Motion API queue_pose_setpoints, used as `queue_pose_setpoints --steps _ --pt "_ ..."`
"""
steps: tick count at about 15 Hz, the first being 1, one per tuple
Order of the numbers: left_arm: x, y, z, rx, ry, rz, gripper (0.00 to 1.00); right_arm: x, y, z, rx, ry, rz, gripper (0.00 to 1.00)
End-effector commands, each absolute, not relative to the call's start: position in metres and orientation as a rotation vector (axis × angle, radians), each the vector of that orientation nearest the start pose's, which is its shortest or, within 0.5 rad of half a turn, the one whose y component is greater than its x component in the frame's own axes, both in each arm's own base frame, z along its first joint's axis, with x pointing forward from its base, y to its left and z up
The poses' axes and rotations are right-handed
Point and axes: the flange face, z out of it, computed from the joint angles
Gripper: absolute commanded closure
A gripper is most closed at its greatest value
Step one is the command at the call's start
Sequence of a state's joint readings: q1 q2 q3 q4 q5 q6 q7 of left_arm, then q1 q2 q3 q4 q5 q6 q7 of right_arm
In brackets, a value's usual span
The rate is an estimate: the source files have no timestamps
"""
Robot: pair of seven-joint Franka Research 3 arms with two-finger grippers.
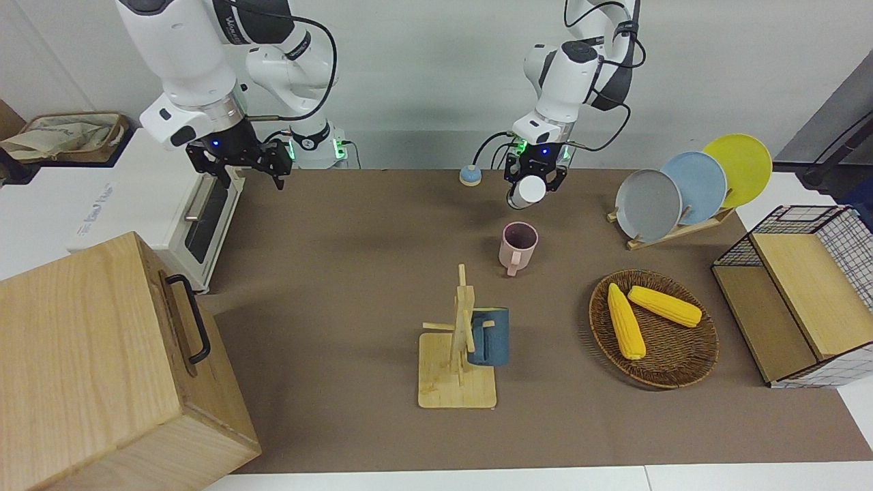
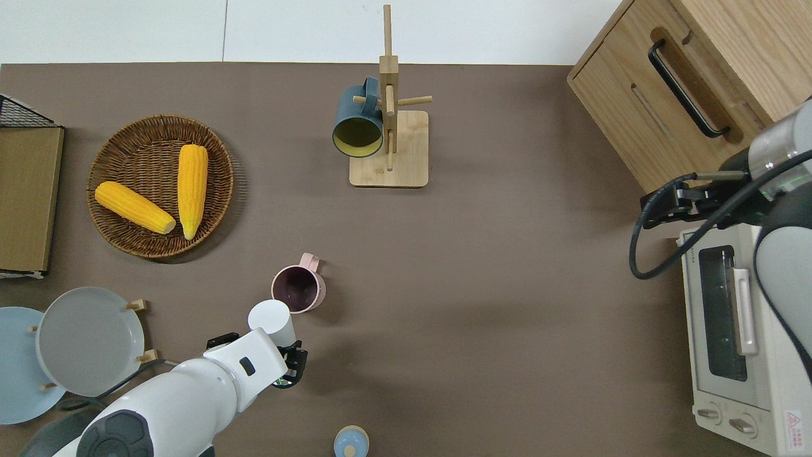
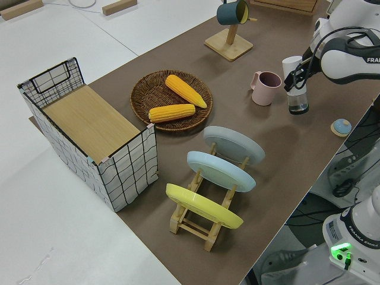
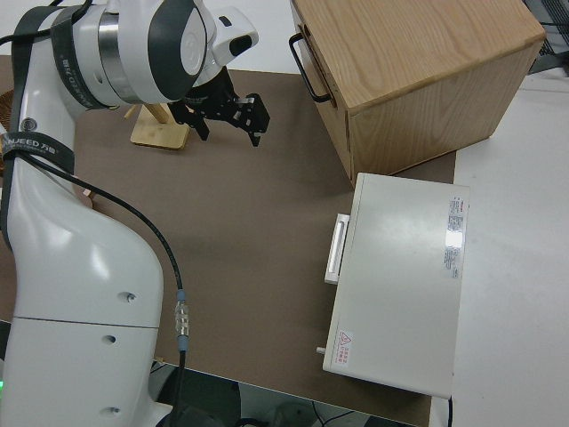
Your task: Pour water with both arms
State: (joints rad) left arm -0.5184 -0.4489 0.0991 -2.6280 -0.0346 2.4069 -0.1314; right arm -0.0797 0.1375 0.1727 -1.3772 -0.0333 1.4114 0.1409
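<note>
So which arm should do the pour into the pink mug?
Left. Its gripper already holds the white-capped bottle beside the pink mug; the right gripper is empty, over near the toaster oven.

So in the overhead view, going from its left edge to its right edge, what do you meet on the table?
Grey plate → corn basket → pink mug → mug stand → wooden box → toaster oven.

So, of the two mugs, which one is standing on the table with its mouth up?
The pink mug stands upright on the table, beside the white bottle in the left gripper. The blue mug hangs sideways on the wooden rack.
</note>
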Motion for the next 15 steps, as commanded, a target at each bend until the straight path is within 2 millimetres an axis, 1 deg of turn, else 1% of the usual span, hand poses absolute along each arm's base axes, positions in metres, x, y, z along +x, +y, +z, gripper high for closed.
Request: queue_pose_setpoints --steps 1,3,4,5,7,9,11,13,15 --pt "0.383 -0.171 0.419 -3.233 0.432 -0.273 1.00 0.571 0.026 0.625 -3.151 0.094 0.170 0.009" --pt "0.392 -0.175 0.420 -3.223 0.435 -0.202 1.00 0.570 0.022 0.641 -3.136 0.106 0.116 0.009" --pt "0.401 -0.175 0.421 -3.219 0.421 -0.156 1.00 0.569 0.027 0.646 -3.136 0.092 0.099 0.009" --pt "0.408 -0.176 0.420 -3.212 0.413 -0.107 1.00 0.568 0.033 0.647 -3.135 0.078 0.099 0.009" --pt "0.419 -0.179 0.417 -3.193 0.435 -0.029 1.00 0.569 0.033 0.646 -3.135 0.073 0.101 0.009" --pt "0.423 -0.179 0.413 -3.185 0.437 0.006 1.00 0.569 0.026 0.646 -3.136 0.092 0.101 0.009" --pt "0.423 -0.179 0.415 -3.183 0.435 0.020 1.00 0.569 0.026 0.647 -3.136 0.092 0.099 0.009" --pt "0.425 -0.179 0.421 -3.175 0.439 0.063 1.00 0.569 0.032 0.646 -3.135 0.077 0.101 0.009" --pt "0.428 -0.180 0.420 -3.167 0.453 0.092 1.00 0.569 0.032 0.646 -3.136 0.075 0.101 0.009"
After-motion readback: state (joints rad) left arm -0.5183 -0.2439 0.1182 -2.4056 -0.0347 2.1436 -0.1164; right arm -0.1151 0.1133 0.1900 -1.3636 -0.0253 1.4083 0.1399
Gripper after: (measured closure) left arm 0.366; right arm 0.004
